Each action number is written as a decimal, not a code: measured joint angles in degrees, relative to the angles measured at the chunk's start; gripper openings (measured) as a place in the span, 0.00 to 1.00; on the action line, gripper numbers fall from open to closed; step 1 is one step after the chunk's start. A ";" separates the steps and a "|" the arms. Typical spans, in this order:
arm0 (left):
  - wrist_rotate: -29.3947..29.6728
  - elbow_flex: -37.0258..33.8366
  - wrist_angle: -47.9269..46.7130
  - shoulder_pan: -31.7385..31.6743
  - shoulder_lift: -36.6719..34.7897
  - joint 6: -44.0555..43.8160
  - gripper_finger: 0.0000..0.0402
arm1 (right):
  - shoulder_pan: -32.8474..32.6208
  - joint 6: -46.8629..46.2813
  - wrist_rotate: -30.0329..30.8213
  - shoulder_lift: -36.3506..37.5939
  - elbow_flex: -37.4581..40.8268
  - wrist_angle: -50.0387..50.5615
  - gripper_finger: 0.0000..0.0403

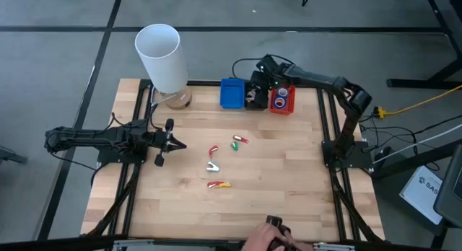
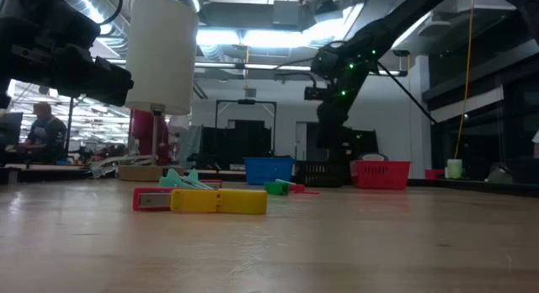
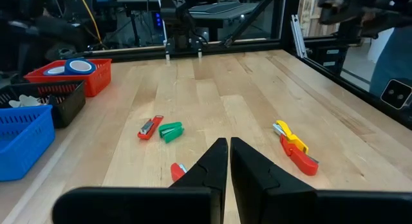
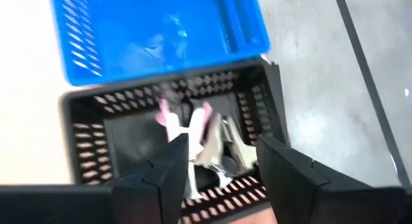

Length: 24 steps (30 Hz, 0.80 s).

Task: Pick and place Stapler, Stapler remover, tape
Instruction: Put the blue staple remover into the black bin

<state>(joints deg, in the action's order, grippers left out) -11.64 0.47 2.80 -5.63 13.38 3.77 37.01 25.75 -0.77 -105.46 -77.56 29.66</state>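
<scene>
My right gripper hangs open over the black basket at the table's far edge. Pale claw-like staple removers lie in that basket below its fingers. Two blue tape rolls sit in the red basket. The pink and yellow rolls are out of view. A yellow stapler and a red stapler side by side, another red stapler, a green stapler, a white staple remover and a small red piece lie mid-table. My left gripper waits slightly open, to the left of them.
A blue basket stands left of the black one. A tall white cylinder rises at the far left corner. A person's hand shows at the near edge. Bare wood lies to the right of the small items.
</scene>
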 joint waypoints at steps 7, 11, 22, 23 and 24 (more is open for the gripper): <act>0.00 0.00 0.01 0.02 0.00 0.00 0.04 | -4.21 0.21 -0.46 1.46 0.00 -0.03 0.46; 0.00 0.00 0.01 0.00 -0.01 0.00 0.04 | -7.40 0.21 -0.45 1.46 0.00 -0.01 0.46; 0.00 0.00 -0.01 0.00 0.00 0.01 0.04 | -16.30 6.53 -8.59 1.46 0.00 -2.49 0.46; 0.00 0.01 -0.01 0.00 0.00 0.00 0.04 | -17.08 8.78 -8.70 1.46 0.00 -2.72 0.46; 0.00 0.00 -0.01 0.00 0.01 0.00 0.04 | -17.81 11.38 -8.72 1.46 0.00 -2.70 0.46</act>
<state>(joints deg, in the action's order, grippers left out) -11.64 0.47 2.79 -5.63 13.39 3.77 19.19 37.12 -9.50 -104.01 -77.56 26.96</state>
